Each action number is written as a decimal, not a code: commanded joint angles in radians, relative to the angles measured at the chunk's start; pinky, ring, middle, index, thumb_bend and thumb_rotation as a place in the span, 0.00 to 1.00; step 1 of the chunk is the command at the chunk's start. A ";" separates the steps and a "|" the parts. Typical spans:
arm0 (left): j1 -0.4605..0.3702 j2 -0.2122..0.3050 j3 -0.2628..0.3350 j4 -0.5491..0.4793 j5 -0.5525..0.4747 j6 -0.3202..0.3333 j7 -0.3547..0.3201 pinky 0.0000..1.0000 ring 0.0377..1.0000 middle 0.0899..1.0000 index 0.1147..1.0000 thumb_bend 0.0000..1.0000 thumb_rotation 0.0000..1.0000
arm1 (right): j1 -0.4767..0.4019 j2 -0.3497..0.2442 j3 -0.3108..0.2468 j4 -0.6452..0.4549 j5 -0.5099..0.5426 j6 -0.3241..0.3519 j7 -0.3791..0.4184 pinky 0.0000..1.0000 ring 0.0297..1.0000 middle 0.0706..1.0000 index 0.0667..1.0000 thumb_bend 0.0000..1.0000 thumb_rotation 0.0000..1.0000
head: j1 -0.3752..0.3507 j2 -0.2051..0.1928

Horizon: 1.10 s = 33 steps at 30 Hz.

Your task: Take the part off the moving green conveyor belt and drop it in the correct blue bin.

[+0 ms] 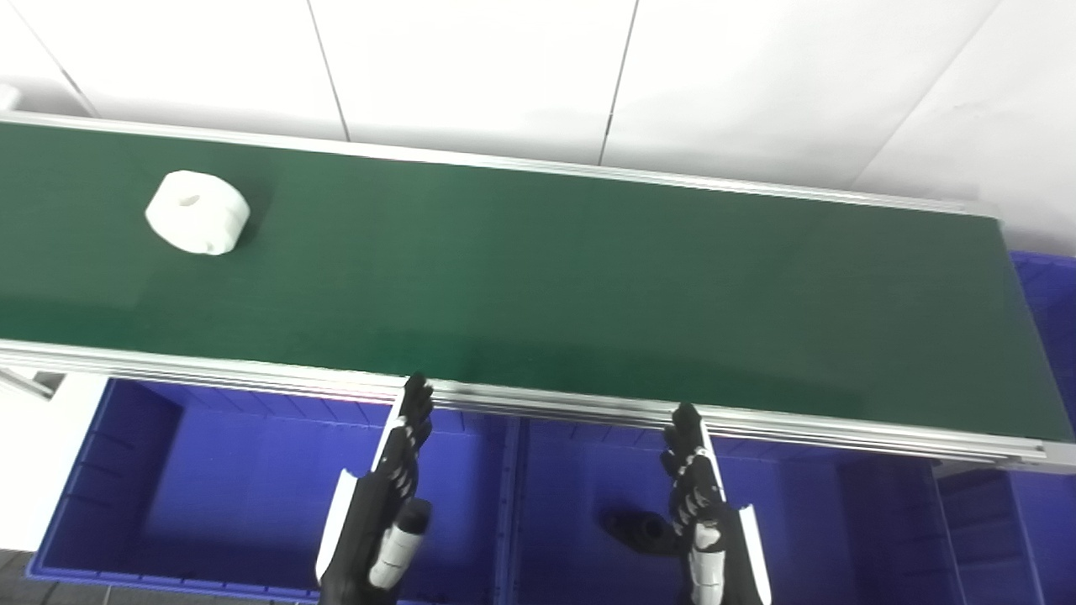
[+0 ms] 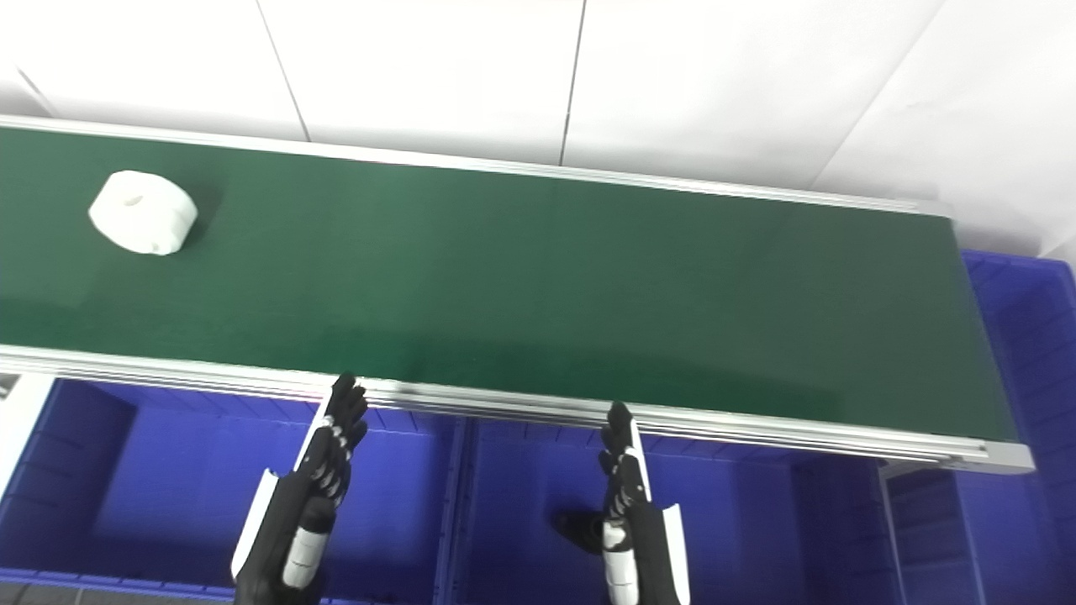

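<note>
A: Well upstream yet. White part (image 1: 198, 212), a squat ring with a hole in its top, lies flat on the green belt (image 1: 588, 277) near the far left end, closer to the far rail than the near one.

B: And the hands?

A: Both wait over the bins, below the belt's near rail (image 1: 555, 402). Left hand (image 1: 395, 487) has its fingers straight and apart, tips at the rail, holding nothing. Right hand (image 1: 699, 496) the same: extended, empty, tips just under the rail.

B: Why parked there?

A: Likely a ready stance. Hands sit low and clear of the belt so nothing blocks the part's travel, yet close enough to reach over the rail once it comes within range. That is a guess from the posture.

B: Bins?

A: Left blue bin (image 1: 210, 470) under the left hand shows nothing inside. Middle blue bin (image 1: 807, 504) under the right hand holds a small dark piece (image 1: 637, 531) on its floor. Another blue bin (image 1: 1046, 294) stands past the belt's right end.

B: Which bin is correct?

A: Cannot tell. No white part lies in any bin to match against.
</note>
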 commanded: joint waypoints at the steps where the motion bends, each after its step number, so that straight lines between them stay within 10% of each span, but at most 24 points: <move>1: -0.012 0.007 -0.005 -0.014 0.045 -0.096 0.032 0.92 0.99 1.00 1.00 0.83 0.91 | 0.003 0.000 -0.003 -0.007 0.003 -0.069 0.014 1.00 1.00 1.00 1.00 0.91 1.00 | 0.022 -0.005; 9: -0.139 0.126 -0.149 -0.068 0.229 -0.107 0.333 0.80 0.93 0.98 1.00 0.82 0.83 | 0.003 -0.004 -0.013 -0.010 0.029 -0.069 0.032 1.00 1.00 1.00 1.00 0.91 1.00 | 0.059 -0.020; 14: -0.237 0.119 -0.121 -0.116 0.327 -0.107 0.409 0.79 0.92 0.96 1.00 0.74 0.77 | 0.001 -0.003 -0.021 -0.004 0.041 -0.070 0.041 1.00 1.00 1.00 1.00 0.91 1.00 | 0.068 -0.037; 22: -0.435 0.154 0.021 -0.120 0.309 -0.103 0.321 0.72 0.87 0.91 1.00 0.85 0.73 | -0.001 -0.005 -0.027 0.015 0.037 -0.080 0.044 1.00 1.00 1.00 1.00 0.90 1.00 | 0.080 -0.069; 33: -0.494 0.152 0.148 -0.119 0.354 -0.091 0.213 0.56 0.91 0.93 1.00 0.93 0.69 | -0.005 -0.012 -0.036 0.051 0.048 -0.113 0.055 1.00 1.00 1.00 1.00 0.92 1.00 | 0.090 -0.120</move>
